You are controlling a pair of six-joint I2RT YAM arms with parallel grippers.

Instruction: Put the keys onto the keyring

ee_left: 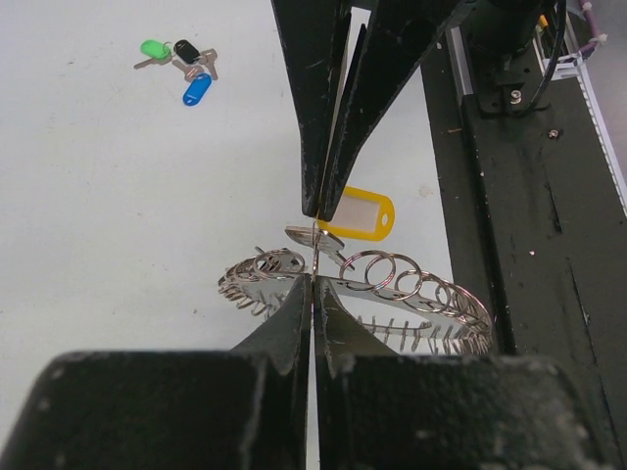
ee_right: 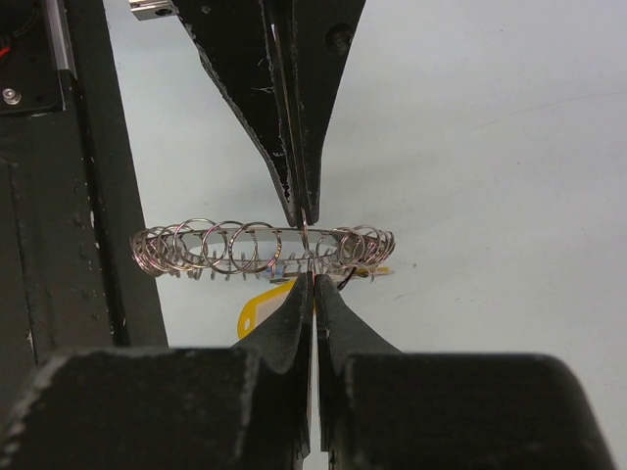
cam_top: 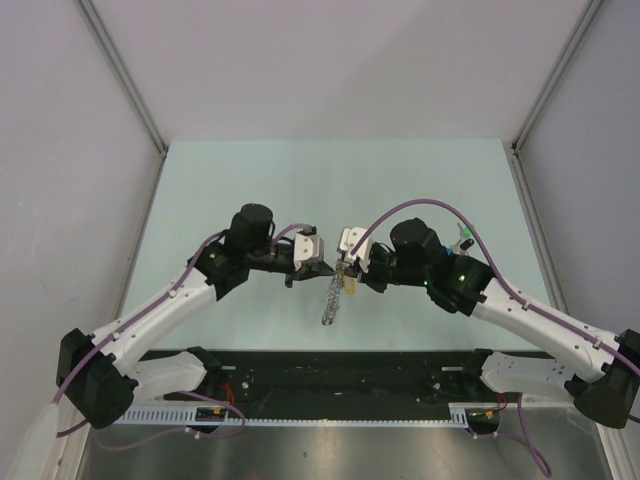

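Note:
The keyring (cam_top: 331,302), a grey band of wire loops, hangs between the two grippers above the table; it also shows in the left wrist view (ee_left: 411,290) and the right wrist view (ee_right: 211,245). My left gripper (ee_left: 313,279) is shut on one thin loop of it, and it also shows in the top view (cam_top: 322,268). My right gripper (ee_right: 312,277) is shut, tip to tip with the left, on the thin wire of the keyring, above the yellow key (ee_right: 257,311), whose yellow cap (ee_left: 359,213) sticks out beside its fingers. Green, black and blue keys (ee_left: 182,65) lie loose on the table.
The black rail (cam_top: 340,372) with the arm bases runs along the near table edge. White side walls (cam_top: 70,150) enclose the pale table (cam_top: 330,180).

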